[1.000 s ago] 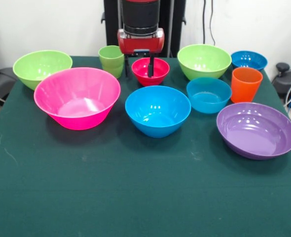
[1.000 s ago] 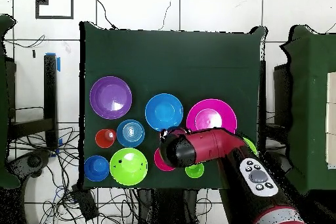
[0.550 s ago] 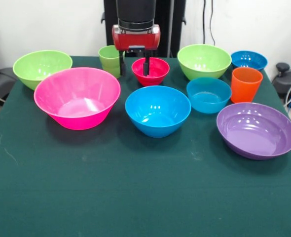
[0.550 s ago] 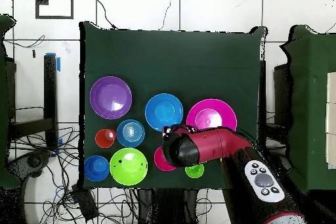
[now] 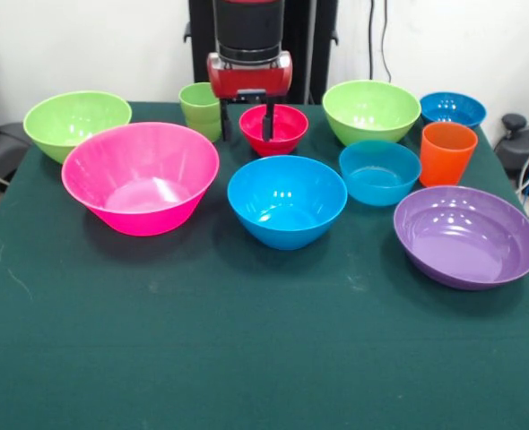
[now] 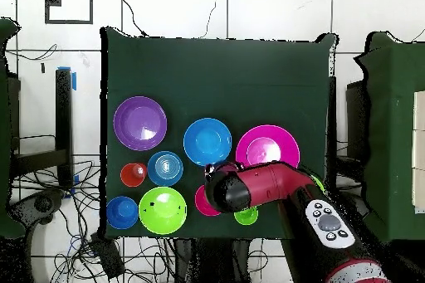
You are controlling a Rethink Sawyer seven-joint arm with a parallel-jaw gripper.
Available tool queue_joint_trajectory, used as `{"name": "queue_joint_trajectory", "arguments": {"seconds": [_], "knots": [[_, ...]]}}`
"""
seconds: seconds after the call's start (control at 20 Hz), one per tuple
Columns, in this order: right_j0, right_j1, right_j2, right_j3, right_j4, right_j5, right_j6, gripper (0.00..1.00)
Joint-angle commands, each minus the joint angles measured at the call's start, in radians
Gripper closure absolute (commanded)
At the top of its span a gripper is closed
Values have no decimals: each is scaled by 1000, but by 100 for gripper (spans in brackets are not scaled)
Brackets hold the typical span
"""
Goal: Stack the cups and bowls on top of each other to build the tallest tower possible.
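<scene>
My gripper [image 5: 247, 121] hangs open at the table's far side, above the left rim of the small red bowl [image 5: 280, 131]. One finger [image 5: 268, 122] is above the bowl and the other [image 5: 224, 121] is outside, beside the stacked light green cups [image 5: 202, 108]. The orange cup [image 5: 446, 151] stands at the right. A large pink bowl [image 5: 141, 176], two light green bowls [image 5: 76, 120] [image 5: 370, 109], three blue bowls [image 5: 286, 200] [image 5: 378, 171] [image 5: 452, 108] and a purple bowl [image 5: 465, 235] sit separately. In the overhead view the arm [image 6: 257, 187] covers the gripper and part of the red bowl [image 6: 201, 203].
All the pieces crowd the table's far half in the front view. The green tablecloth [image 5: 247, 358] stretches toward the near edge. Cables and dark equipment [image 5: 526, 148] lie off the table's right side.
The gripper shifted slightly left along the red bowl's rim, lifting a little and dropping back. Its fingers keep the same gap. No bowl or cup has moved.
</scene>
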Motion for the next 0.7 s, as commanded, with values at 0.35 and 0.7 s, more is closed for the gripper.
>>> {"name": "queue_joint_trajectory", "arguments": {"seconds": [0.35, 0.7], "knots": [[-10, 109, 50, -59, -123, -13, -80, 0], [-23, -5, 101, -1, -78, 73, -124, 0]]}}
